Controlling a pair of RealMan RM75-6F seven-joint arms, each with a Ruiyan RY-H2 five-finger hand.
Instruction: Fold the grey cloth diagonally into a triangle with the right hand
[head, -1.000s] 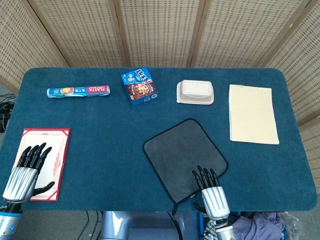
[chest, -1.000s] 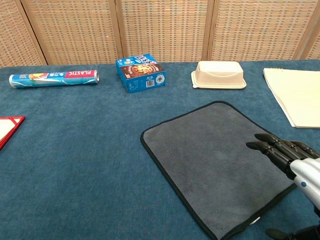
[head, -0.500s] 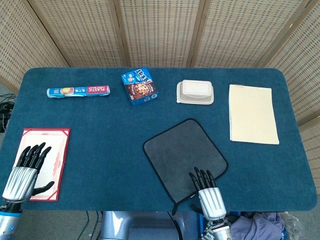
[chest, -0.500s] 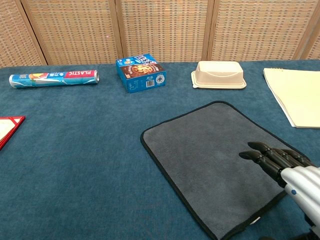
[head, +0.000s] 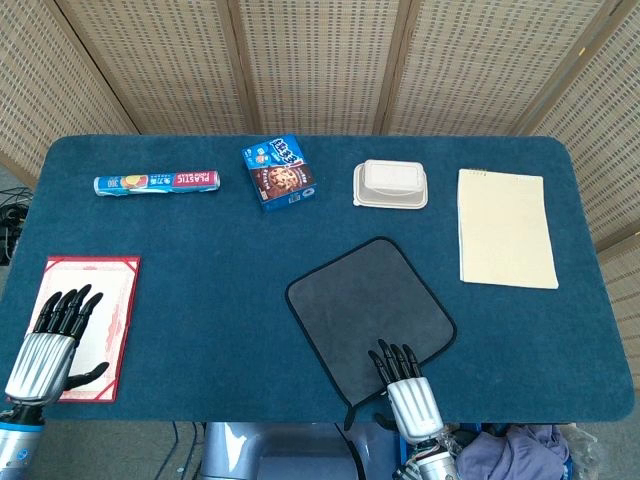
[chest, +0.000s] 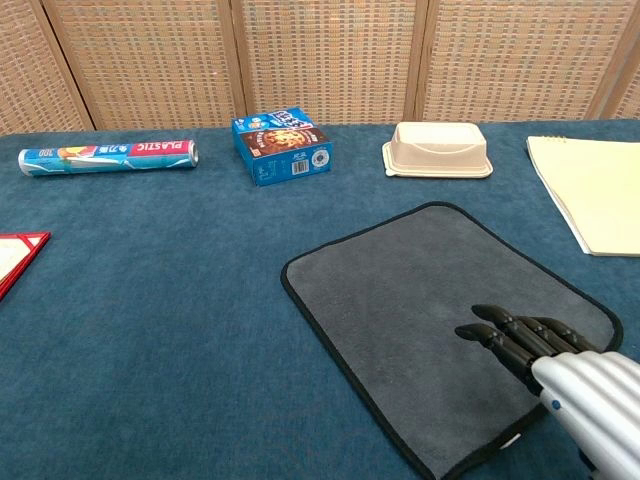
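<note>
Cloth (head: 369, 312) flat on blue desk (head: 200, 270), corners toward desk edges, wicker screens (head: 320, 60) behind, right hand (head: 402, 381) empty, fingers apart, left hand (head: 52, 338) likewise.

Open blue table (head: 200, 300) left of the grey cloth (head: 365, 300); paper pad (head: 505, 228) well right.

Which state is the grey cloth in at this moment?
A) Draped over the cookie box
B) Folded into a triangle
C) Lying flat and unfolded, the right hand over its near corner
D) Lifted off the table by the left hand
C: the grey cloth lies spread flat as a full square, with the right hand open over its near corner, nothing gripped or lifted yet.
</note>
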